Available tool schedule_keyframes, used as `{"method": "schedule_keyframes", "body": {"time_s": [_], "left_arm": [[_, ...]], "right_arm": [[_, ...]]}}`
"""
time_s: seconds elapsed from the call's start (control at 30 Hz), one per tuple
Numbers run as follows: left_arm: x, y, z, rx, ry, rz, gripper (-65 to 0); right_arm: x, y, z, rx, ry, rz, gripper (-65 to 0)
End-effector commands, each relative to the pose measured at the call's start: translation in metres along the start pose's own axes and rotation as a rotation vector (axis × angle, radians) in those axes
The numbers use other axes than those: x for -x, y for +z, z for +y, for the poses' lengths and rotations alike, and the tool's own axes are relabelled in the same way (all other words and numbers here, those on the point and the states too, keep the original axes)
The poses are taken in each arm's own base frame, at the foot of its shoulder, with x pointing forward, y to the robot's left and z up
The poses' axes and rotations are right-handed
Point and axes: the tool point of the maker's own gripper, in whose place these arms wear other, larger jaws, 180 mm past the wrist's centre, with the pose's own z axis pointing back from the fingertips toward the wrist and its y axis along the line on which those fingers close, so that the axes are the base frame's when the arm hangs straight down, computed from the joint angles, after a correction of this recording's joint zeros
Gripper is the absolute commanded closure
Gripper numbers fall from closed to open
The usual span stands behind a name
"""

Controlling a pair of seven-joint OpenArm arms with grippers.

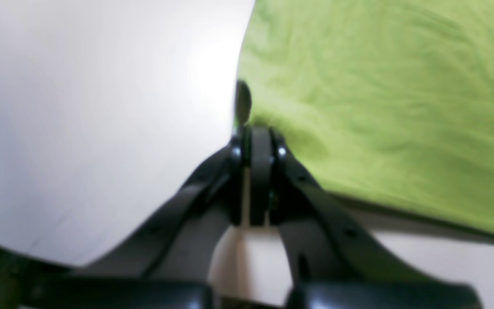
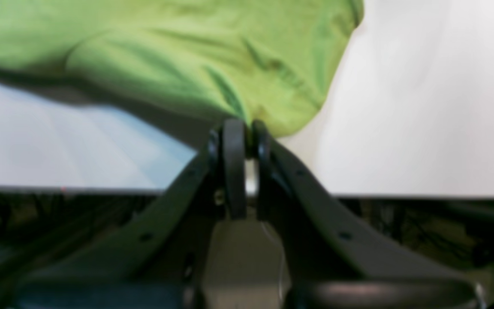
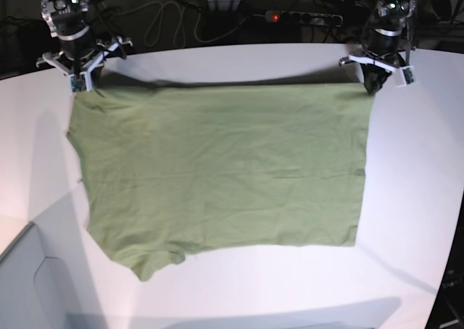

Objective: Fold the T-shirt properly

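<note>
The T-shirt (image 3: 217,173) is lying spread across the white worktop (image 3: 413,198), its far edge lifting slightly between the arms. The left tool (image 3: 374,85) is pinching the far right corner, jaws clamped together on cloth; the right tool (image 3: 82,85) is clamping the far left corner likewise

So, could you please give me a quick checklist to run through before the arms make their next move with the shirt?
1. Left tool shut on a T-shirt corner: ok.
2. Right tool shut on the opposite far corner: ok.
3. Far edge stretched fairly straight between both tools: ok.
4. Body spread flat on the table, only light wrinkles: ok.
5. Near sleeve laid out flat: ok.
6. Grip holds one layer or two: cannot tell, wrist views are blurred.
</note>
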Motion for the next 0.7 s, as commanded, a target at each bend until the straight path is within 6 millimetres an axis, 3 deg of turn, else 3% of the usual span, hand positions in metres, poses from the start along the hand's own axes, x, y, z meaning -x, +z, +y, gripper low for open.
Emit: {"method": "schedule_keyframes", "body": {"time_s": [0.0, 0.13, 0.3, 0.67], "left_arm": [[-0.016, 0.0, 0.0, 0.001, -0.014, -0.05, 0.0], [-0.034, -0.012, -0.005, 0.012, -0.004, -0.103, 0.0], [-0.047, -0.026, -0.005, 0.015, 0.01, -0.139, 0.0], [-0.058, -0.065, 0.003, -0.006, 0.072, -0.161, 0.0]], "right_arm": [[-0.018, -0.001, -0.004, 0.01, 0.011, -0.061, -0.2], [-0.047, -0.012, -0.007, 0.015, 0.009, -0.134, -0.2], [-0.067, -0.035, -0.001, -0.05, 0.081, -0.129, -0.2], [-0.111, -0.072, -0.017, -0.032, 0.06, -0.187, -0.2]]}}
